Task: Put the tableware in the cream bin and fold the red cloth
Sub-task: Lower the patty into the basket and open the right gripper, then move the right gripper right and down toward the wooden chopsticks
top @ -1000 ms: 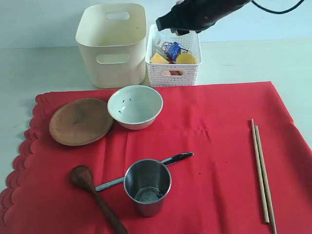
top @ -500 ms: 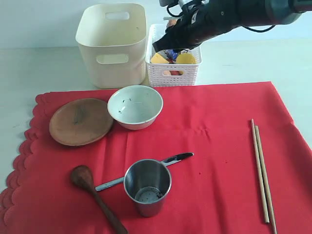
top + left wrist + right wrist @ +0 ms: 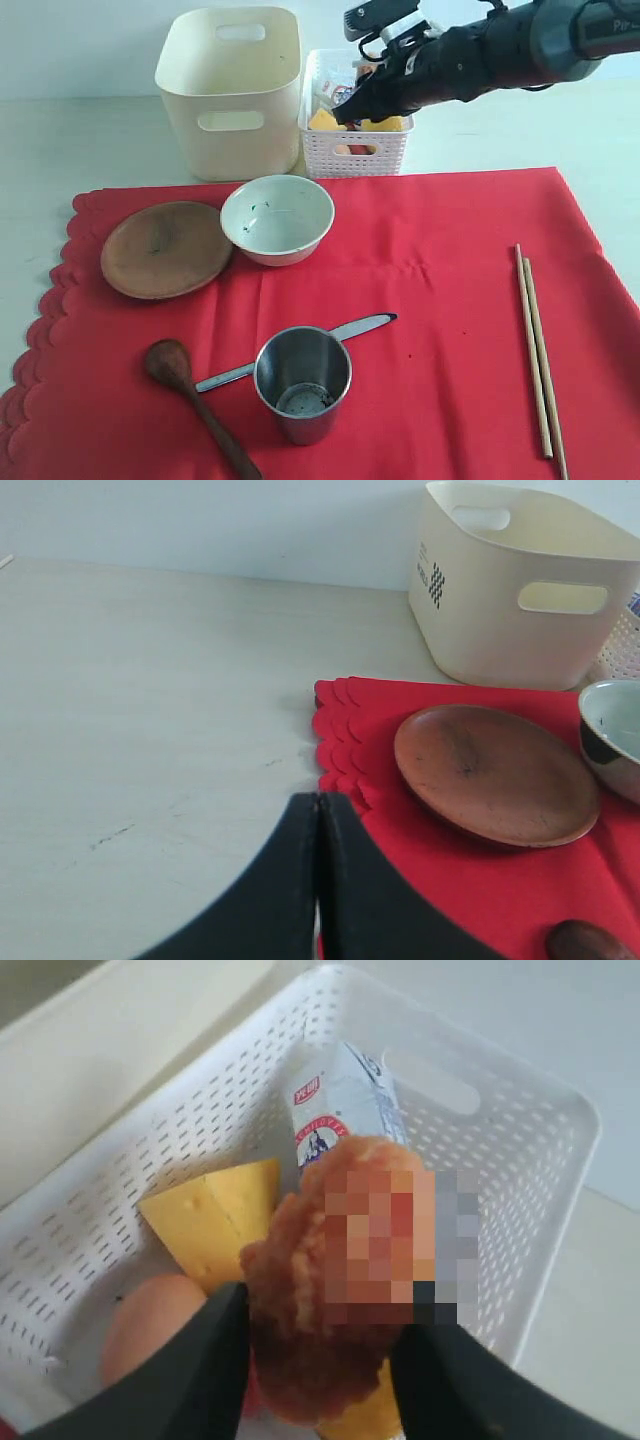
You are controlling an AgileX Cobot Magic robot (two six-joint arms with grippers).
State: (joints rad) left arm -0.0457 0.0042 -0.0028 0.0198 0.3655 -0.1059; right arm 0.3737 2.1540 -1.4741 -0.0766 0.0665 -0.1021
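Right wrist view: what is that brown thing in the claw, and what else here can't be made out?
Brown lump held by the right gripper: partly pixelated in the right wrist view, so unidentifiable.
White basket: in the exterior view, the right arm covers much of its contents.
Cream bin: its bottom is hidden by its own front wall.
Wooden spoon: handle cut off by the exterior view's bottom edge.

The cream bin: open top clear for entry from above. Just beside it on the right, white basket with the right arm overhead blocks passage. In front, bowl and plate stand close; front-right, bare red cloth
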